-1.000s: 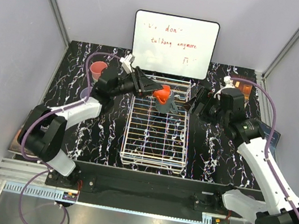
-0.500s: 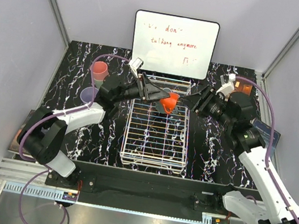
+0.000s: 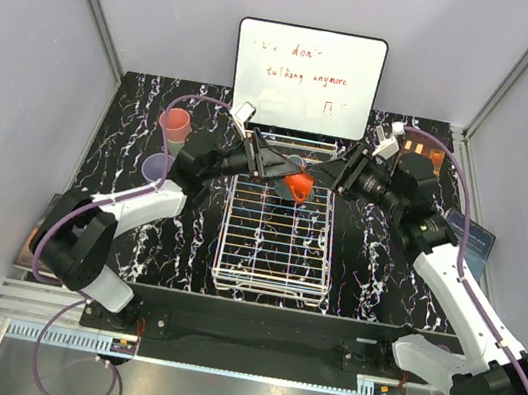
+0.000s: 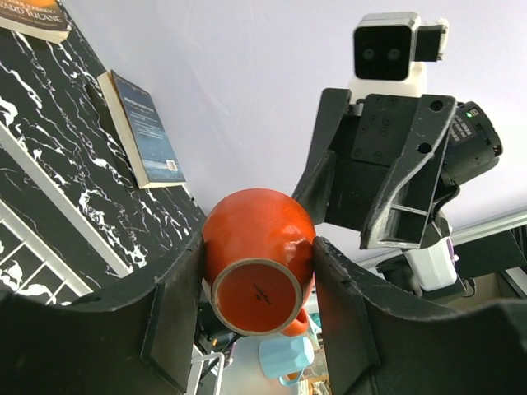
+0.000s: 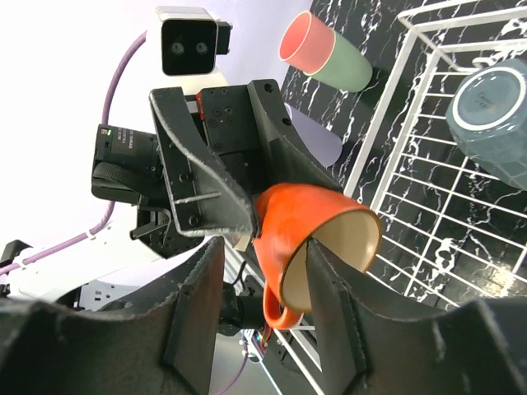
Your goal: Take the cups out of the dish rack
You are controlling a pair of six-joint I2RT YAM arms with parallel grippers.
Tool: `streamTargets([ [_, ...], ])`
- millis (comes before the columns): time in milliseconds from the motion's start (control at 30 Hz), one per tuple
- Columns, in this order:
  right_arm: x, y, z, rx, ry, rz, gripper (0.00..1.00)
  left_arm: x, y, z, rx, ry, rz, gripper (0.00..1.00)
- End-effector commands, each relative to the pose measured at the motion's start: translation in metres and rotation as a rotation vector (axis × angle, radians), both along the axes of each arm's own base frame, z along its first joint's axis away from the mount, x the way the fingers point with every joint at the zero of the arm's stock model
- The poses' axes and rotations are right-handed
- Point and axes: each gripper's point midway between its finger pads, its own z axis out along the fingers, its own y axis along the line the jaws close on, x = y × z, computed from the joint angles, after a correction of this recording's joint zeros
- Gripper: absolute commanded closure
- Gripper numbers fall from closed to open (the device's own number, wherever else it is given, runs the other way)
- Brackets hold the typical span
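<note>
Right gripper in closer now, fingers closing astride orange cup; left gripper clamped on its body over dish rack. Likely light, rigid, slick; take mid-wall.

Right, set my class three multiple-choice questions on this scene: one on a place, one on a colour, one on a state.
1. Where is the orange cup? A held above the dish rack; B lying in the rack; C on the table.
2. What colour is the cup inside the rack? A pink; B grey; C lavender.
3. How is the left hand? A open; B shut on the orange cup; C out of view.
Answers: 1 A, it is held over the rack's far end. 2 B, the grey cup sits on the wires. 3 B, its fingers press both sides of the cup.
</note>
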Motion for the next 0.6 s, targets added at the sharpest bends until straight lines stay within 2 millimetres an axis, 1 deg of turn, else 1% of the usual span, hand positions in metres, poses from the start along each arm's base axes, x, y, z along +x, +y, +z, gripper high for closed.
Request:
streamTargets([
  [0,0.000,0.009,0.011,0.050,-0.021,0.051,0.52,-0.018,-0.005,0.047,-0.073,-0.148,-0.044,1.00],
  [133,0.000,0.010,0.007,0.052,-0.003,0.056,0.57,-0.021,-0.008,0.045,-0.072,-0.141,-0.050,1.00],
  [200,-0.001,0.011,0.005,0.051,0.004,0.063,0.62,-0.022,-0.008,0.045,-0.071,-0.141,-0.053,1.00],
  [233,0.000,0.011,0.005,0.053,0.008,0.060,0.69,-0.022,-0.009,0.043,-0.070,-0.137,-0.050,1.00],
  [300,-0.001,0.010,0.005,0.054,0.002,0.057,0.78,-0.022,-0.009,0.043,-0.070,-0.135,-0.048,1.00],
  [333,-0.002,0.010,0.005,0.052,0.000,0.059,0.91,-0.023,-0.009,0.043,-0.070,-0.135,-0.050,1.00],
  [367,-0.002,0.009,0.006,0.053,-0.004,0.058,0.97,-0.022,-0.009,0.043,-0.070,-0.135,-0.047,1.00],
  [400,-0.004,0.009,0.008,0.053,-0.012,0.058,1.00,-0.022,-0.009,0.041,-0.068,-0.133,-0.045,1.00],
  [567,-0.010,0.003,0.010,0.039,-0.029,0.049,1.00,-0.017,-0.009,0.036,-0.046,-0.123,-0.027,1.00],
])
